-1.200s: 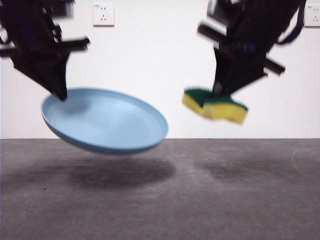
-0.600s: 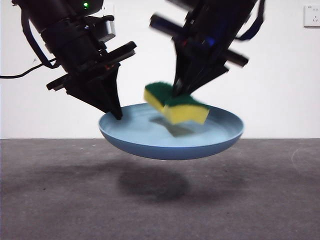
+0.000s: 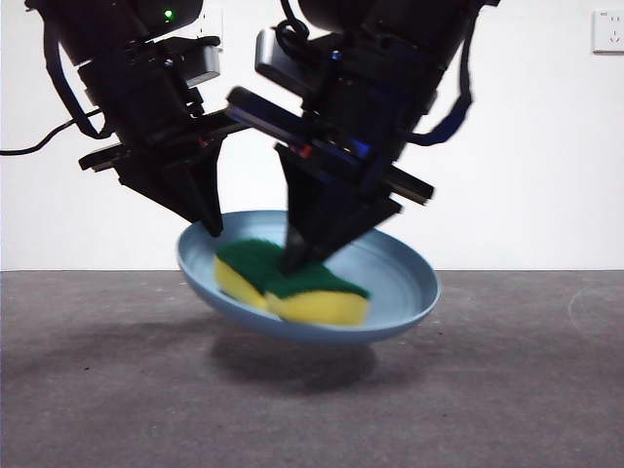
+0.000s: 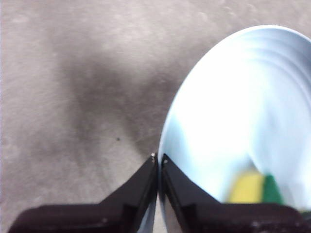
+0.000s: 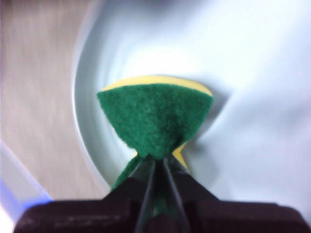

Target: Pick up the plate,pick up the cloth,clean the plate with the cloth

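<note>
The light-blue plate (image 3: 395, 278) hangs tilted above the grey table, held at its left rim by my left gripper (image 3: 209, 226), which is shut on it. In the left wrist view the jaws pinch the rim of the plate (image 4: 243, 111) at my left gripper (image 4: 158, 158). The cloth (image 3: 292, 285), a yellow sponge with a green top, lies down in the plate's bowl, and my right gripper (image 3: 295, 261) is shut on it from above. The right wrist view shows the cloth (image 5: 155, 114) squeezed in my right gripper (image 5: 158, 162) against the plate (image 5: 252, 73).
The grey table (image 3: 507, 390) stretches under the plate, with the plate's shadow below it. A white wall with a socket (image 3: 608, 31) stands behind. A black cable (image 3: 39, 136) trails from the left arm.
The cloth has been lowered from above the plate down into its bowl. The plate has shifted slightly left and tilted, its right side lower. Both arms moved closer together.
</note>
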